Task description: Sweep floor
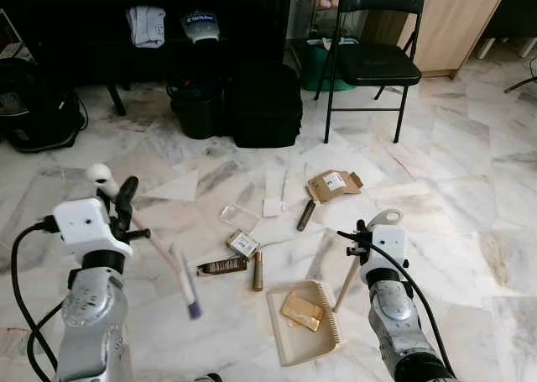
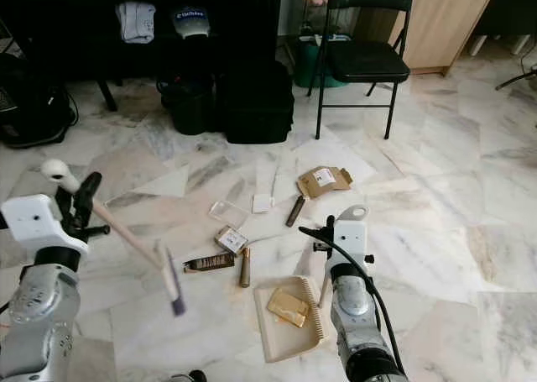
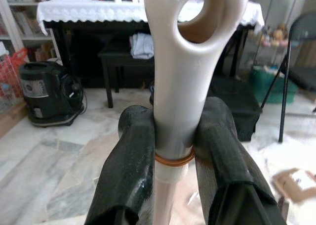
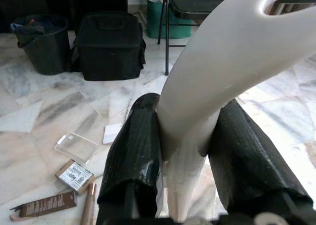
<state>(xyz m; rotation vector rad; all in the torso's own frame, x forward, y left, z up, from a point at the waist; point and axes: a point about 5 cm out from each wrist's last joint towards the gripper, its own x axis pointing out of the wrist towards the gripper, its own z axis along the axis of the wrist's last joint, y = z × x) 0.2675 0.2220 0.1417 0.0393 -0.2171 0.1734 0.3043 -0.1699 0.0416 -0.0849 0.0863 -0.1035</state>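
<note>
left eye view: left gripper (image 1: 126, 199) clamps the broom (image 1: 159, 252) handle; brush end hovers left of the dustpan (image 1: 304, 323) on the marble floor (image 1: 470, 214). a gold packet (image 1: 302, 311) lies in the dustpan. right gripper (image 1: 362, 235) clamps the dustpan handle.
left wrist view: fingers (image 3: 126, 170) pinch the handle.
right wrist view: fingers (image 4: 136, 156) pinch the handle.
</note>
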